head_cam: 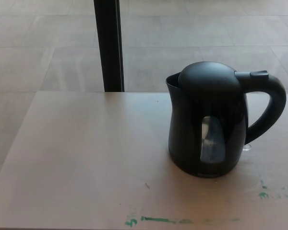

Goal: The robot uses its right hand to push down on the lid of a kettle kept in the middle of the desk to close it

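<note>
A black electric kettle (206,124) stands upright on the pale desk (86,158), right of the middle. Its domed lid (209,79) lies flat on the body and looks closed. The spout points left and the curved handle (271,108) points right, with a small button at its top. A clear water window shows on the front. Neither of my hands appears in the head view.
A black vertical post (110,45) rises behind the desk's far edge, left of the kettle. Green marks (168,220) run along the desk's near edge. Tiled floor lies beyond the desk.
</note>
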Motion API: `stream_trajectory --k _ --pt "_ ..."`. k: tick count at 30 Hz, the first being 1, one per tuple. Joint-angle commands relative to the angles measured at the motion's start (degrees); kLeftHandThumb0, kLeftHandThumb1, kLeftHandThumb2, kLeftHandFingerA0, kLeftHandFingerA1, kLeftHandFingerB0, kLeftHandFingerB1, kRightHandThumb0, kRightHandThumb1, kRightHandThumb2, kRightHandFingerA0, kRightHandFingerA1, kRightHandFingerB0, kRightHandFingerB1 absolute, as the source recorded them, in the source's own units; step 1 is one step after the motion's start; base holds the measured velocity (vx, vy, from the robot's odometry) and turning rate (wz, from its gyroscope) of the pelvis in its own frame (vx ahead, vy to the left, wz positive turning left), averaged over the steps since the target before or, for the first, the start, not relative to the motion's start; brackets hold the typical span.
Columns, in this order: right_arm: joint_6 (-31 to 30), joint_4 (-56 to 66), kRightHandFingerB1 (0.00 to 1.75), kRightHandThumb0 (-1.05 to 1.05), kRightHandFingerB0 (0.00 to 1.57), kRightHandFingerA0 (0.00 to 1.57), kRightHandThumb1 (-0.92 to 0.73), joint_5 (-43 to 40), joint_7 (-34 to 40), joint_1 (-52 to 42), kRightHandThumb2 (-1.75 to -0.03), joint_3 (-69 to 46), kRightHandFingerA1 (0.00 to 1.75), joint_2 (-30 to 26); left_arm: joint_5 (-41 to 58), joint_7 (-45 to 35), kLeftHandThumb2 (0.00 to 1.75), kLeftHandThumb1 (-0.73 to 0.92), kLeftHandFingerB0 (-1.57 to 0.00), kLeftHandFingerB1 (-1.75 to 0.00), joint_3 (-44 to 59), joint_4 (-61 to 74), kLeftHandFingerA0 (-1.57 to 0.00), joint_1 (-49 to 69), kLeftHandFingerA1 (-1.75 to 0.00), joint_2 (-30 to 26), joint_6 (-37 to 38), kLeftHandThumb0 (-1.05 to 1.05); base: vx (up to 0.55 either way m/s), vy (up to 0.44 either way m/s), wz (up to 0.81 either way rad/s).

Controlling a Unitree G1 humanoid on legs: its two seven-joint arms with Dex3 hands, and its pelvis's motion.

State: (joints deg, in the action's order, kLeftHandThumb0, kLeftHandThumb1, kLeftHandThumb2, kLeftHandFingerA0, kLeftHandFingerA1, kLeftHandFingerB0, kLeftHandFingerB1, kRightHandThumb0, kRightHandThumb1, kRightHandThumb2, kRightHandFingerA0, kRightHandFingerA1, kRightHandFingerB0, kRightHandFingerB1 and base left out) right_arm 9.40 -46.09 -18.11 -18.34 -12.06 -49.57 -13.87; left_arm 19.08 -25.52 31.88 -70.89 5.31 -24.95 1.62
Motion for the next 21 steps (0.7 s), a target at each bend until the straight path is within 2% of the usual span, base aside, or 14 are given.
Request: stream_trajectory --k 1,4,6,12,13,14,18,19,21 --pt "-2.39 1.82 0.39 -0.58 0.12 0.25 -0.62 -3.57 0.01 -1.42 -0.84 1.17 0.47 -0.72 0.16 -1.06 0.62 0.71 -0.27 -0.33 -0.23 -0.36 -0.39 0.30 -0.45 -1.46 -0.43 -0.75 0.00 0.000 0.00" --pt "-3.88 1.21 0.40 -0.58 0.17 0.28 -0.59 -5.50 1.14 -0.48 -0.83 0.63 0.48 -1.03 0.01 -0.51 0.62 0.72 -0.28 -0.33 -0.30 -0.56 -0.41 -0.10 -0.44 -1.34 -0.07 -0.74 0.00 0.000 0.00" --pt "-1.11 0.05 0.41 -0.61 0.18 0.29 -0.60 -2.85 1.96 -0.97 -0.85 2.50 0.49 -1.53 -0.04 -0.87 0.62 0.73 -0.28 -0.34 -0.42 -0.40 -0.40 -0.06 -0.45 -1.42 -0.23 -0.74 0.00 0.000 0.00" --pt "-0.49 1.13 0.40 -0.59 0.14 0.28 -0.63 -3.51 1.42 -1.57 -0.85 4.18 0.48 -1.84 0.32 -0.68 0.62 0.72 -0.30 -0.35 -0.26 0.17 -0.42 -0.22 -0.51 -1.48 -0.94 -0.73 0.00 0.000 0.00" --pt "-0.26 0.49 0.42 -0.58 0.19 0.29 -0.61 -3.63 1.97 -1.18 -0.85 4.21 0.49 -2.00 0.10 -0.65 0.62 0.72 -0.30 -0.35 -0.42 0.04 -0.43 -0.21 -0.50 -1.47 -0.65 -0.74 0.00 0.000 0.00" --pt "-0.71 0.56 0.31 -0.51 0.27 0.37 -0.72 -4.69 2.12 -0.90 -0.61 3.74 0.39 -1.74 0.04 -0.51 0.62 0.72 -0.31 -0.35 -0.45 -0.05 -0.45 -0.21 -0.52 -1.42 -0.52 -0.75 0.00 0.000 0.00" --pt "-1.56 0.65 0.31 -0.52 0.25 0.37 -0.73 -5.06 2.16 -1.03 -0.61 4.23 0.40 -2.22 0.06 0.01 0.62 0.72 -0.32 -0.35 -0.44 -0.16 -0.46 -0.41 -0.51 -1.27 -0.68 -0.74 0.00 0.000 0.00" --pt "-0.72 0.49 0.41 -0.59 0.18 0.30 -0.61 -4.24 2.43 -1.25 -0.85 4.86 0.49 -2.34 -0.10 -0.21 0.62 0.73 -0.32 -0.35 -0.57 -0.25 -0.42 -0.34 -0.49 -1.30 -0.36 -0.73 0.00 0.000 0.00" --pt "-1.80 2.07 0.41 -0.54 0.16 0.27 -0.59 -7.79 0.78 -1.25 -0.82 3.34 0.50 -1.02 -0.04 -0.50 0.62 0.73 -0.31 -0.35 -0.55 -0.40 -0.42 -0.35 -0.50 -1.29 -0.27 -0.74 0.00 0.000 0.00"
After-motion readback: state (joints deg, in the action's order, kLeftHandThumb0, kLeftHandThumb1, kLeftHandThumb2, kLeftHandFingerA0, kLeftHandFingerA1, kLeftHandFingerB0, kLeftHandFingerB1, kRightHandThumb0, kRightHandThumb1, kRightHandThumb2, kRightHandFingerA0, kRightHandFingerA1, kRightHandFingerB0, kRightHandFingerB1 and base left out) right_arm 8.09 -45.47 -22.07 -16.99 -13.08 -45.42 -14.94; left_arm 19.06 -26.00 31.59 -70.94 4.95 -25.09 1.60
